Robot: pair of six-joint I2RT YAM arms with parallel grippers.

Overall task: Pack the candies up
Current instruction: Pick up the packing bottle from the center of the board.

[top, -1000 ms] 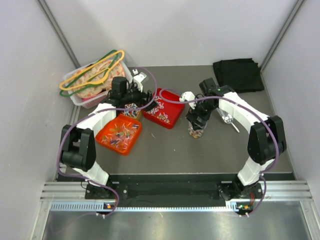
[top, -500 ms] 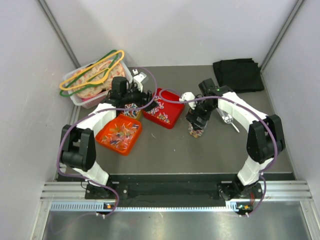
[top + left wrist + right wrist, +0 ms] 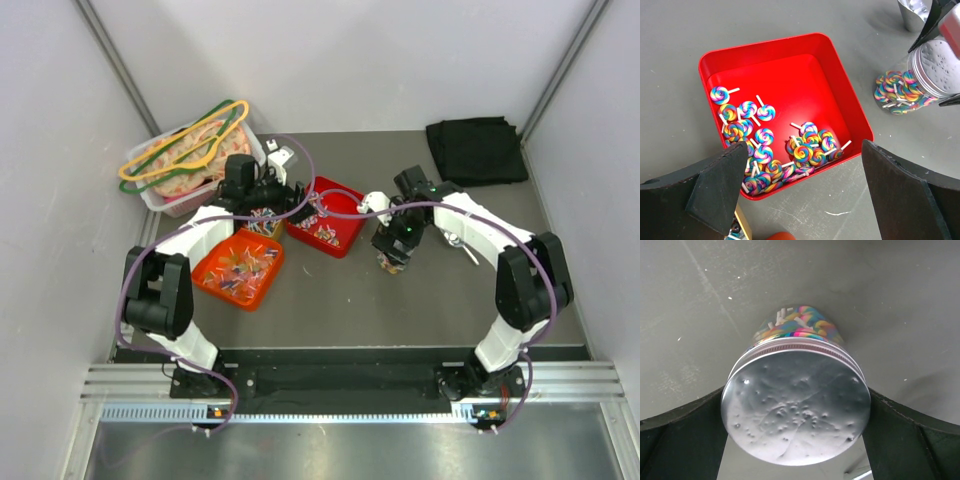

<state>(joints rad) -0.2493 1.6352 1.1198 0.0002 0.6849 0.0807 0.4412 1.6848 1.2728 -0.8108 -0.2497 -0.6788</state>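
Mostly the candies (image 3: 804,145) — swirl lollipops on short white sticks — lie loose in the red tray (image 3: 785,42), heaped toward one side, their sticks pointing every way with no shared axis. More lie in the orange tray (image 3: 203,277) beside it and in the bottom of a glass jar (image 3: 900,92), which stands upright on the table (image 3: 790,20), silver lid (image 3: 795,410) up. The left gripper (image 3: 802,147) hangs over the red tray, jaws wide apart and holding nothing. The right gripper (image 3: 796,390) straddles the lid, a finger at each side — whether they press it cannot be told.
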